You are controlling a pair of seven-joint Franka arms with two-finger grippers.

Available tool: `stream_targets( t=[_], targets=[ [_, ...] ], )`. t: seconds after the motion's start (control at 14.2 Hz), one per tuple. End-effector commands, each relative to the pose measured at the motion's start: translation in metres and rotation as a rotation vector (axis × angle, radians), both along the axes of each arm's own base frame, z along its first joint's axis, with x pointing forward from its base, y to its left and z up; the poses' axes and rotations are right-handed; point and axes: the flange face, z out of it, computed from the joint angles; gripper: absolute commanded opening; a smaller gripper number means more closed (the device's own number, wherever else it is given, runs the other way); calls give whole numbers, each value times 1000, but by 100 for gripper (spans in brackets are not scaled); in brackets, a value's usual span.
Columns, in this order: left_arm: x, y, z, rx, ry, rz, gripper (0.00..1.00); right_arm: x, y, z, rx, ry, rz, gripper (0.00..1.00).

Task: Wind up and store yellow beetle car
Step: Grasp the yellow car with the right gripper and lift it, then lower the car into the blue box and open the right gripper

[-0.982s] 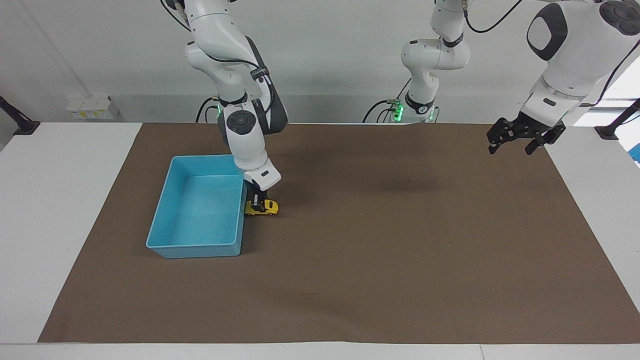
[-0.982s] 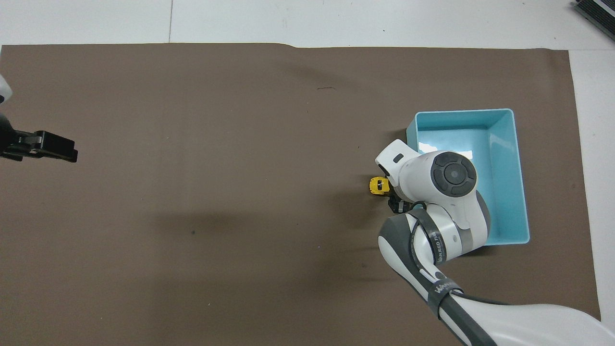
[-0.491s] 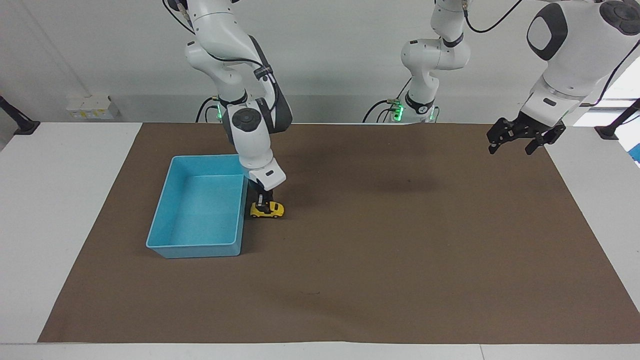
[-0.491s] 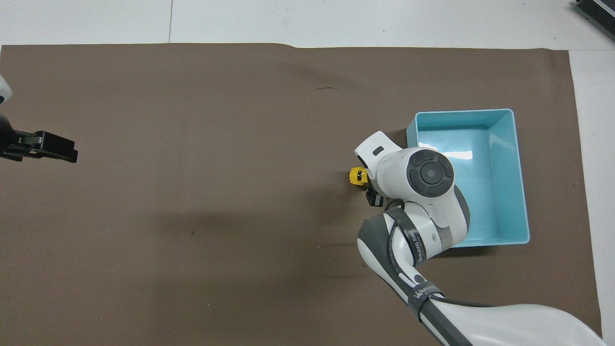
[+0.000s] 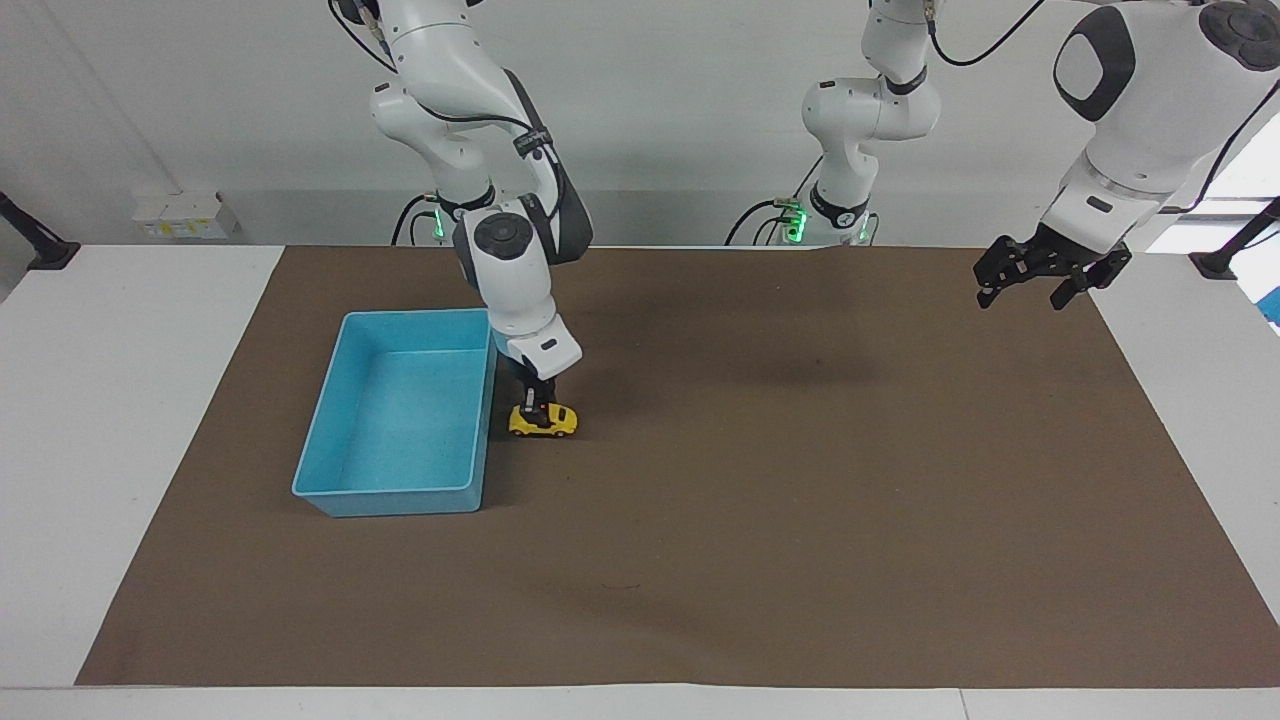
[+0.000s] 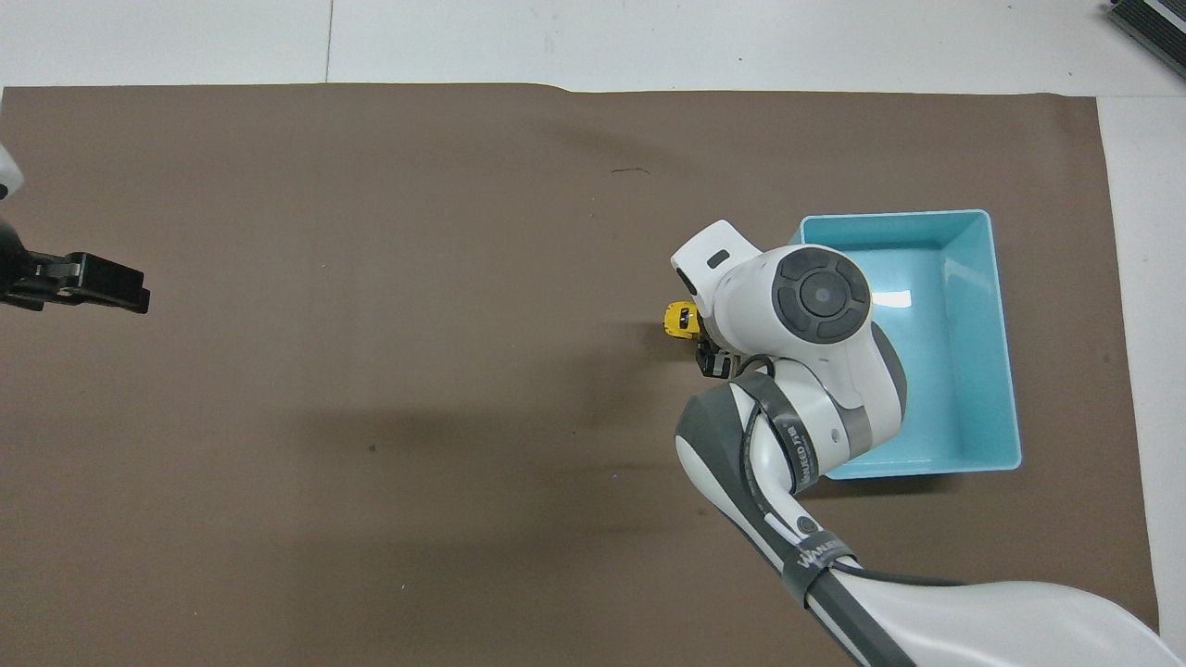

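Observation:
The yellow beetle car [image 5: 548, 423] is in the air over the brown mat beside the blue bin [image 5: 400, 495], toward the left arm's end of the table from it. My right gripper [image 5: 537, 408] reaches down onto the car and is shut on it. In the overhead view the car [image 6: 678, 319] shows only partly under the right wrist, which hides the fingers, next to the bin [image 6: 1008, 352]. The bin holds nothing. My left gripper [image 5: 1030, 285] is open and empty, and waits raised over the mat's edge at the left arm's end; it also shows in the overhead view [image 6: 102, 283].
The brown mat [image 5: 800, 500] covers most of the white table. The right arm's elbow hangs over the bin's corner nearest the robots.
My right gripper has lifted the car off the mat and carried it away from the bin, toward the left arm's end. The left arm has not moved.

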Motion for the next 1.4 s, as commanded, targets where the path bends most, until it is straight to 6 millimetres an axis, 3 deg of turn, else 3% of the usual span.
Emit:
stream_targets(
  t=[0.0,0.21,0.49,0.91,1.12,1.33],
  targets=[
    [-5,2,5,17,-3,11,100,9,-9,41,-22,14,-8,0],
    [-5,2,5,17,-3,11,100,7,-41,70,-39,48,22,0],
    [-5,2,5,17,-3,11,100,6,-100,80,-67,115,84,0],
    [-5,2,5,17,-3,11,100,-19,-190,47,-75,148,118,0],
    [-5,2,6,17,-4,11,100,-23,-215,40,-80,140,119,0],
    [-5,2,5,17,-3,11,100,-27,-214,13,-78,106,128,0]
  ],
)
